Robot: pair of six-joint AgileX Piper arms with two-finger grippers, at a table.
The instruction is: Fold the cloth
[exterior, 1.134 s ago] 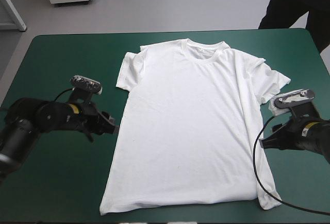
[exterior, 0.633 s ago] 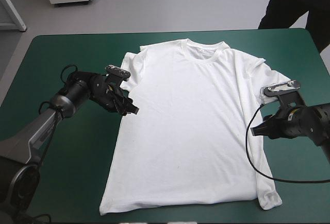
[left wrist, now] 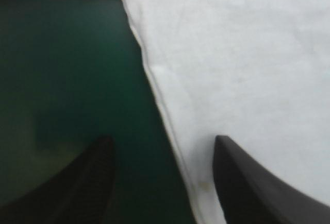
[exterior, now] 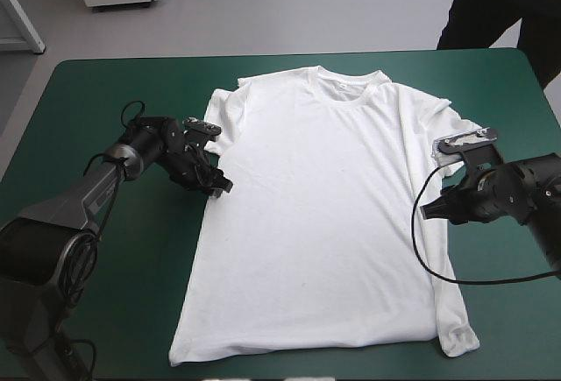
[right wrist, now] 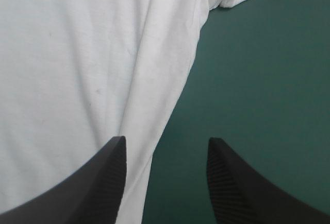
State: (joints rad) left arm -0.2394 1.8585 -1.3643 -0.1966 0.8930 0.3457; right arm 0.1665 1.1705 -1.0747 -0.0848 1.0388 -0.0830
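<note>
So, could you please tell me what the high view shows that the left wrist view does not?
Only the high view shows the whole T-shirt spread flat, collar toward the far edge, and the right hand at its right side. Only the left wrist view shows the left hand open, the shirt's side edge running between its fingers. Both show that edge lying on the teal-green cover.

The left arm (exterior: 145,146) is black with rounded joints and a grey rear link; the right arm (exterior: 517,193) is black. Its fingers (right wrist: 229,183) are black, straight and tapered, with smooth sides.
</note>
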